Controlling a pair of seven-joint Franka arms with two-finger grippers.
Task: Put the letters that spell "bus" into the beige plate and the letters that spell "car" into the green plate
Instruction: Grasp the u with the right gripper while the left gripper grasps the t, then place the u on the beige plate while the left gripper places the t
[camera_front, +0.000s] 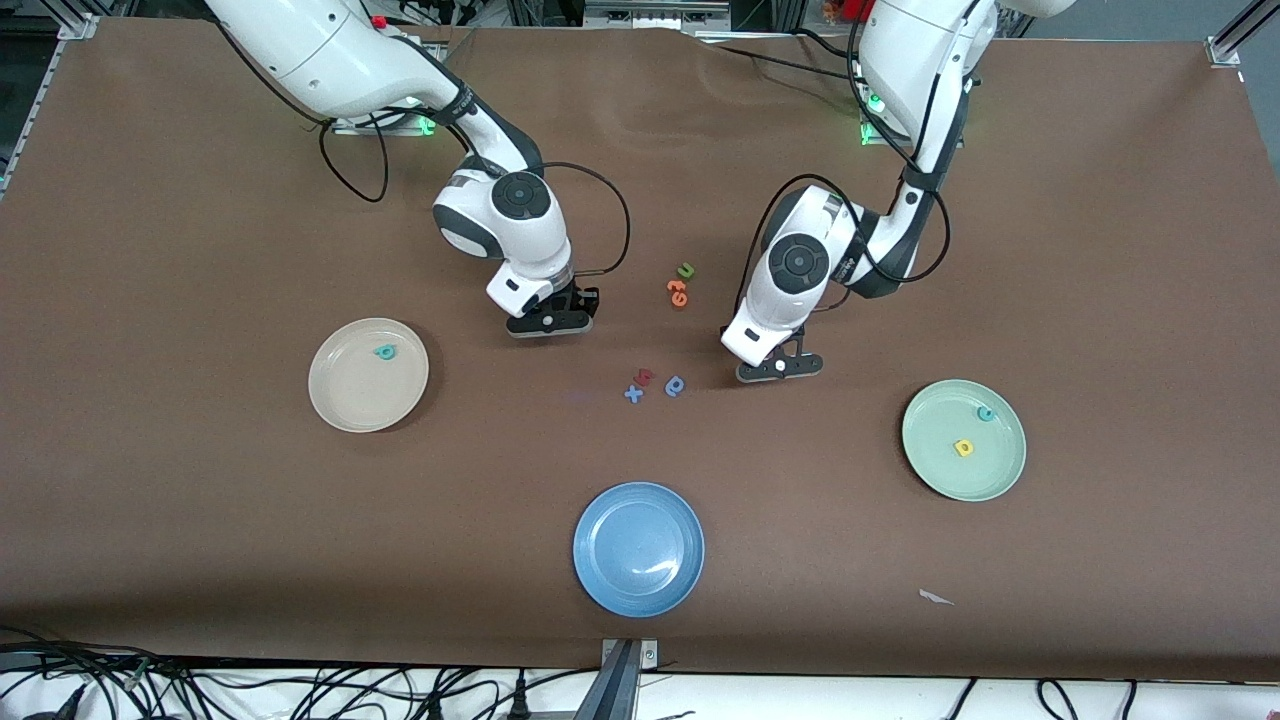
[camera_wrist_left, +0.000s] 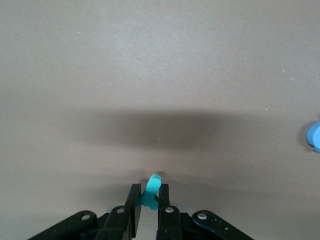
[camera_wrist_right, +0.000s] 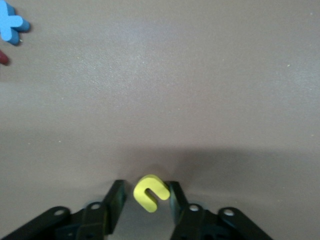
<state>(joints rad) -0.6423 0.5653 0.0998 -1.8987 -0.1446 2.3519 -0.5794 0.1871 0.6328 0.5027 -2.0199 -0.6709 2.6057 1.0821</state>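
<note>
Lying nearest the camera: blue plate (camera_front: 638, 548), unused. Sitting in beige plate (camera_front: 368, 374), toward the right arm's end: teal b (camera_front: 385, 351). Sitting in green plate (camera_front: 963, 439), toward the left arm's end: teal c (camera_front: 985, 413) and yellow a (camera_front: 963, 448).

Hanging low over bare surface (camera_wrist_left: 160, 75) near mid-table: left gripper (camera_wrist_left: 149, 200), closed on small teal letter (camera_wrist_left: 151, 187), judged the r by colour; shape not readable edge-on.

Hovering low over surface between beige plate and centre letters: right gripper (camera_wrist_right: 146, 200), jaws flanking yellow u (camera_wrist_right: 150, 193), small gaps showing each side, so not yet pinching.

Lying between the two grippers: blue x (camera_front: 634, 394), red letter (camera_front: 645, 376), blue round letter (camera_front: 675, 386). Farther from camera: orange letters (camera_front: 678, 292), green u (camera_front: 686, 270). Yellow s not seen.

Step in hand, judged: securing both pieces for transfer. Advising: finishing right closure squarely across the u's arms, lifting straight up, carrying to beige plate, releasing low inside rim. Advising for left: lifting gently, thin foam liable to twisting, then heading to green plate.
</note>
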